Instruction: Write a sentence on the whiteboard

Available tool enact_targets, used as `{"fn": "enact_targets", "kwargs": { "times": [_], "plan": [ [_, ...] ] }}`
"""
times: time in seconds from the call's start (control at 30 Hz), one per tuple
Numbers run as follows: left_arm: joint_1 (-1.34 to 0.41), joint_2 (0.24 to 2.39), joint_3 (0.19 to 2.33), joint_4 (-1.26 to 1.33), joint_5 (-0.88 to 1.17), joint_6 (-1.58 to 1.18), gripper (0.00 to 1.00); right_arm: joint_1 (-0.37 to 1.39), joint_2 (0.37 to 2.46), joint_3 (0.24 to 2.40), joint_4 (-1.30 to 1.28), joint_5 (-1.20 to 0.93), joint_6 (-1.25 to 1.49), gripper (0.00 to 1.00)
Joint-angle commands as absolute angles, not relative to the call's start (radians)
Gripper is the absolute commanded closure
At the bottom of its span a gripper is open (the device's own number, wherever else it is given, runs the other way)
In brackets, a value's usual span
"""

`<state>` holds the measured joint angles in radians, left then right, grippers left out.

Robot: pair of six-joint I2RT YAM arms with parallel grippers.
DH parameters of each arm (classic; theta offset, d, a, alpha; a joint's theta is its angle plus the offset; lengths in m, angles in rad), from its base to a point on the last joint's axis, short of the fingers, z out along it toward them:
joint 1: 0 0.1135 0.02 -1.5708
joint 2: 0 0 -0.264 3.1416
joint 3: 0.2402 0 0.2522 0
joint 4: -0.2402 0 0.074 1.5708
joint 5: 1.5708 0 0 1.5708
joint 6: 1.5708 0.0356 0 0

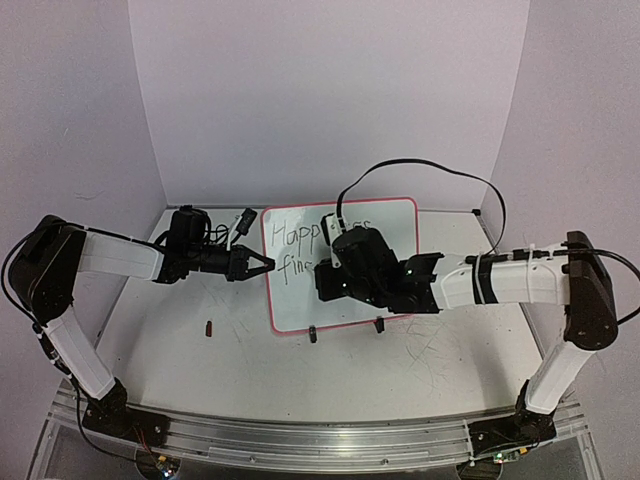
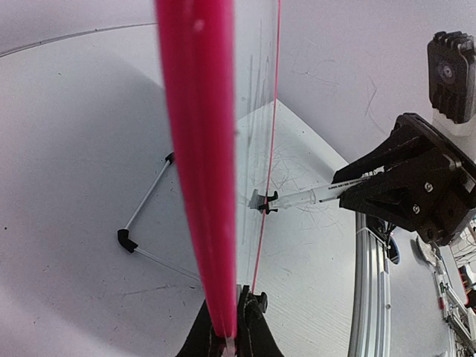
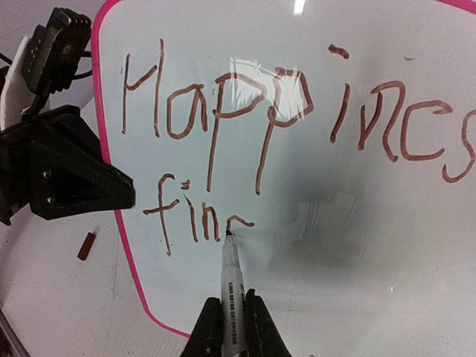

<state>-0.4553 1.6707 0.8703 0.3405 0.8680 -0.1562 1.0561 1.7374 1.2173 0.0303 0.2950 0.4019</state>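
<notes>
Upright near the middle of the desk (image 1: 400, 370), mid-width, whiteboard (image 1: 390, 225), left gripper (image 1: 262, 265) clamped on its left frame edge, right gripper (image 3: 230, 312) pinching marker (image 3: 231, 279), tip touching sentence (image 3: 271, 111) at second line "fin".

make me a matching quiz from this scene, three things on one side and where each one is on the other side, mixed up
Things:
1 marker
2 whiteboard
3 small red piece

Places:
a lying on the table, off the whiteboard's left side
b left edge pinched in the left claw
c held in the right claw, tip on the whiteboard

Pairs: 1-c, 2-b, 3-a
</notes>
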Motion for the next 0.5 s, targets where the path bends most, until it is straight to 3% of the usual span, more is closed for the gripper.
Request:
{"fn": "enact_targets", "kwargs": {
  "times": [0.0,0.47],
  "plan": [
    [-0.463,1.695,0.890,0.291,0.755,-0.109,1.00,1.063,1.731,1.196,0.034,0.297,0.417,1.00],
    [-0.463,1.695,0.893,0.289,0.755,-0.109,1.00,1.051,1.735,1.234,0.021,0.386,0.399,1.00]
  ]
}}
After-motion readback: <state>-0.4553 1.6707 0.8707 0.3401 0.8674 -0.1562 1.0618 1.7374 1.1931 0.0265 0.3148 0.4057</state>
